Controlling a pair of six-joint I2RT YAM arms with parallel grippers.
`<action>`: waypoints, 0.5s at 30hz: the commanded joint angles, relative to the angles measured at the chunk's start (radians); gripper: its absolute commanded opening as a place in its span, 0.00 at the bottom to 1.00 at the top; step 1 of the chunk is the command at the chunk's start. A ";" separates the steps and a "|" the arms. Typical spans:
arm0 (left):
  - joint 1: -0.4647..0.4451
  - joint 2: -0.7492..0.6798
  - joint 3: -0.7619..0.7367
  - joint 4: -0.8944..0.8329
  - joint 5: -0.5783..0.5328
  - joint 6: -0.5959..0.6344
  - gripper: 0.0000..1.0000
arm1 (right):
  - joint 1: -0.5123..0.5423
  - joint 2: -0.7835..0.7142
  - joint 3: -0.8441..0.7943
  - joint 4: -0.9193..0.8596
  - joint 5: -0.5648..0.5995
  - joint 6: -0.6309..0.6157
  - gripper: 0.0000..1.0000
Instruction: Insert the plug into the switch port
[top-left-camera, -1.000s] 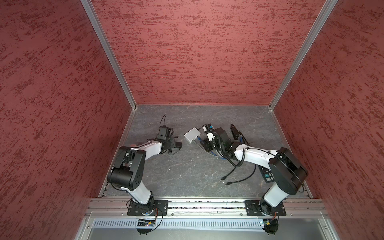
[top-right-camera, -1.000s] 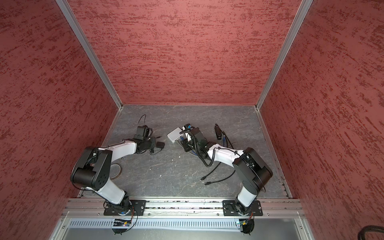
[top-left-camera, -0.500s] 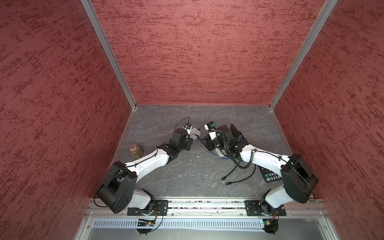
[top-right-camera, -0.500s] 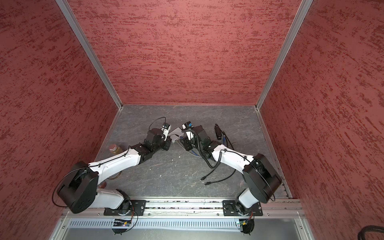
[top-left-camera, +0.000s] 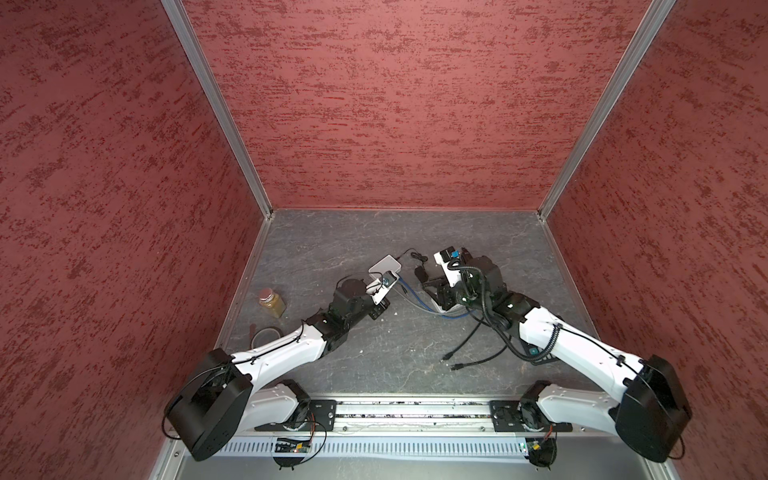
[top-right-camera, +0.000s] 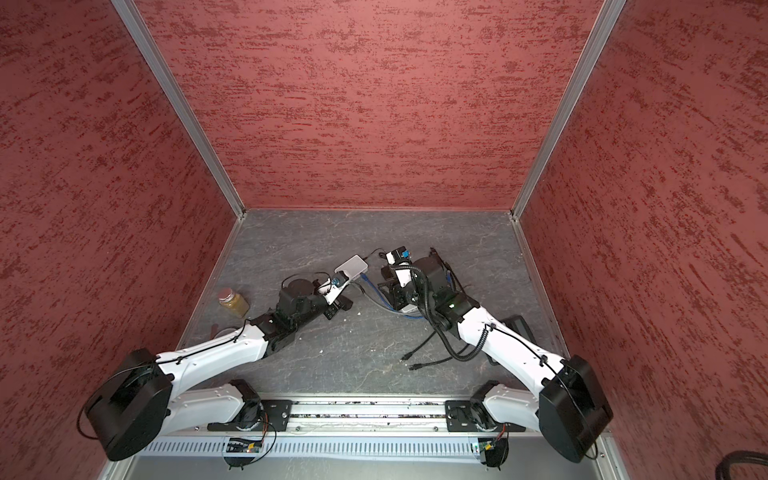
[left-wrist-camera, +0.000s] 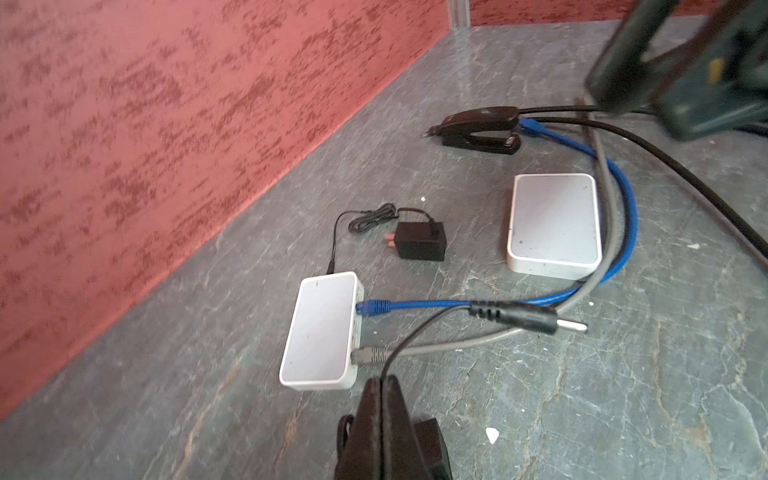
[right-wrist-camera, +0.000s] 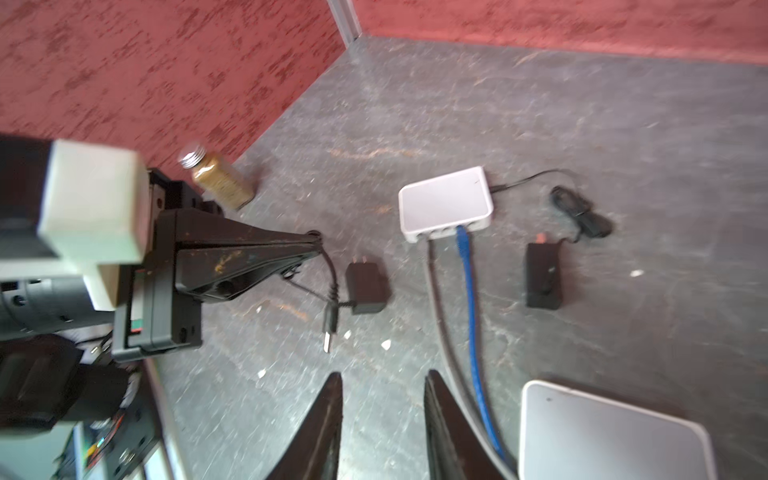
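Left hand (left-wrist-camera: 380, 380) clenched on cable (left-wrist-camera: 415, 332), swung in from left to switch (left-wrist-camera: 320, 332); plug (left-wrist-camera: 528, 320) dangles, tip pointing away from ports. Right hand (right-wrist-camera: 384, 374) parted, empty. Plug likely needs regrip before insertion.

No text, label, brand or number can be read anywhere in view.

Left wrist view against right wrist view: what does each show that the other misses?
Left wrist only: a black stapler-like tool. Right wrist only: the brown jar. Both: the white switch with blue cable and grey cable plugged in, both adapters, and the plug hanging on its cord from the shut left gripper.
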 joint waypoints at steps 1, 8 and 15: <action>-0.029 -0.007 -0.037 0.169 0.064 0.159 0.00 | -0.004 0.021 0.020 -0.042 -0.114 0.003 0.33; -0.061 0.035 -0.068 0.285 0.067 0.296 0.00 | -0.003 0.070 0.043 -0.036 -0.234 0.006 0.31; -0.081 0.059 -0.052 0.280 0.078 0.366 0.00 | -0.003 0.092 0.056 -0.068 -0.247 -0.007 0.29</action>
